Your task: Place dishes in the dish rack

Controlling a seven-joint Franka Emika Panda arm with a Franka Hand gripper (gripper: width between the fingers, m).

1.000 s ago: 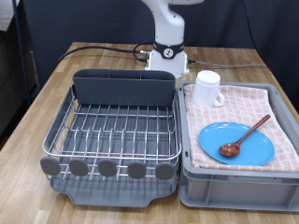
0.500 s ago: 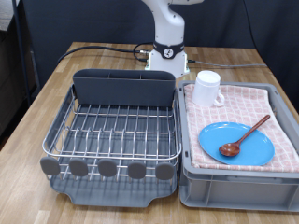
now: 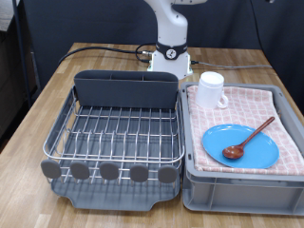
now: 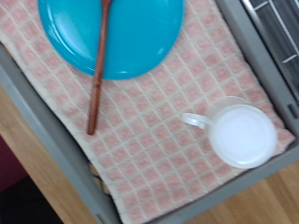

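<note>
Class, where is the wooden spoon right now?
In the exterior view's lower right, the wooden spoon lies across the blue plate on the pink checked cloth, below the white mug.

Lab-style robot test bench: white arm base [image 3: 172, 47] bolted on wooden worktop [image 3: 104, 62], black cables [image 3: 90, 50], dark curtain backdrop [image 3: 85, 19], staged dish rack [image 3: 119, 128] and grey tub [image 3: 237, 185].

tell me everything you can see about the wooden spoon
The wooden spoon is small, slim and reddish-brown, with a rounded bowl and a straight handle. It lies diagonally across the blue plate, its bowl resting on the plate and its handle running past the rim toward the exterior view's upper right. In the wrist view its handle end extends over the pink checked cloth. Nothing else touches it; the white mug stands apart from it, and no gripper shows in either view.
</note>
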